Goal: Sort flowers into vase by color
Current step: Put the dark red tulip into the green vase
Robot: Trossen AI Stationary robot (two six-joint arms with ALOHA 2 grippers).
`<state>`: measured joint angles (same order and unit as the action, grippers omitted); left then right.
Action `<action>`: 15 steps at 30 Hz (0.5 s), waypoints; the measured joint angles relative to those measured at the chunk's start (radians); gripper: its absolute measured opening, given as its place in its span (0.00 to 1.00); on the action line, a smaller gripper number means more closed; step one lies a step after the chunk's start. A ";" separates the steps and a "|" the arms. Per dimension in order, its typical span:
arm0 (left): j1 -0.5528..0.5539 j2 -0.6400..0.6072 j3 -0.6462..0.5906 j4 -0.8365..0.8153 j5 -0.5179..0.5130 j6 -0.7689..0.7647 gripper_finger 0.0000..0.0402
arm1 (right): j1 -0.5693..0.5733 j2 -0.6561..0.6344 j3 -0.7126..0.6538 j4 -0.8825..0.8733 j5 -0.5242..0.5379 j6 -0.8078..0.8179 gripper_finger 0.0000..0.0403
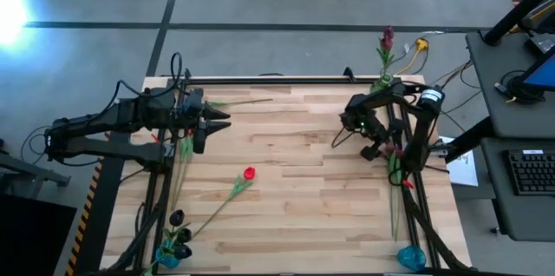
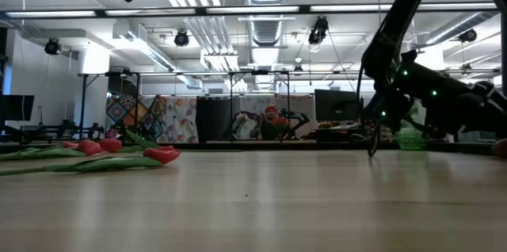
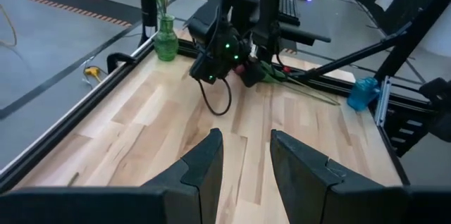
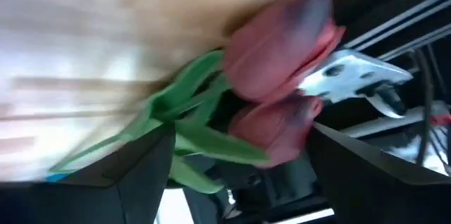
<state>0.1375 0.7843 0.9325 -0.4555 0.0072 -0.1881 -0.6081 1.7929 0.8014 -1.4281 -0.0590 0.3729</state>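
Note:
Two maroon flowers [image 4: 282, 41] lie side by side at the table's right edge [image 1: 393, 149], their green stems running toward the near edge. My right gripper [image 4: 243, 139] is open, slanting down over them [image 1: 379, 147], one finger on either side of the heads. A red flower [image 1: 250, 173] lies on the table's middle, with its stem toward the near left. My left gripper [image 3: 244, 139] hangs open and empty above the table's left side [image 1: 224, 122].
A green vase [image 1: 386, 79] holding a maroon flower stands at the far right corner. One blue vase [image 1: 411, 259] stands at the near right. Another [image 1: 169, 257] at the near left holds dark flowers. More red flowers [image 2: 99, 147] lie by the left arm. Bare wood lies between the arms.

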 joint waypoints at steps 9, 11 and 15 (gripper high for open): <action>0.000 0.000 0.000 -0.001 0.000 0.010 0.27 | 0.013 0.046 0.069 0.051 -0.183 0.028 0.70; 0.000 0.000 0.000 -0.001 0.000 0.023 0.27 | 0.034 0.016 0.116 0.080 -0.254 0.050 0.69; 0.000 0.000 0.000 0.002 -0.008 0.044 0.27 | 0.077 -0.072 0.202 0.089 -0.227 0.069 0.66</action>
<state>0.1375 0.7841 0.9321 -0.4540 -0.0007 -0.1444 -0.5307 1.7212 1.0031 -1.3386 -0.2863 0.4423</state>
